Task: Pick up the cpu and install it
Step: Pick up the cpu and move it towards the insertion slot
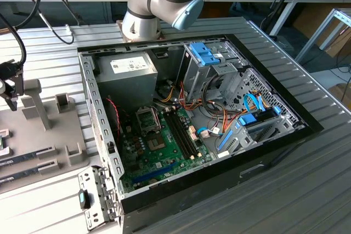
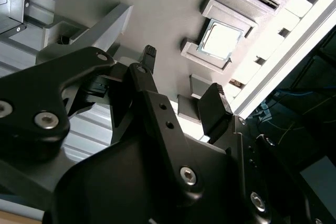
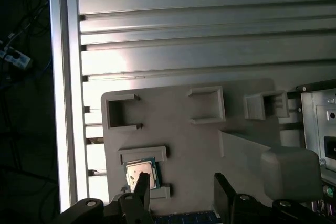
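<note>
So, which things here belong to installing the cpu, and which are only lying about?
Job: cpu, grey tray holding it, open jaws near it, motherboard socket.
Lying about: power supply, blue drive cage, internal cables.

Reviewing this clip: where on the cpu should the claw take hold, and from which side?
Probably from straight above, closing on the two free edges of the cpu. It lies flat in a grey holder whose raised ledges block the other two edges. The open claw holds nothing.
</note>
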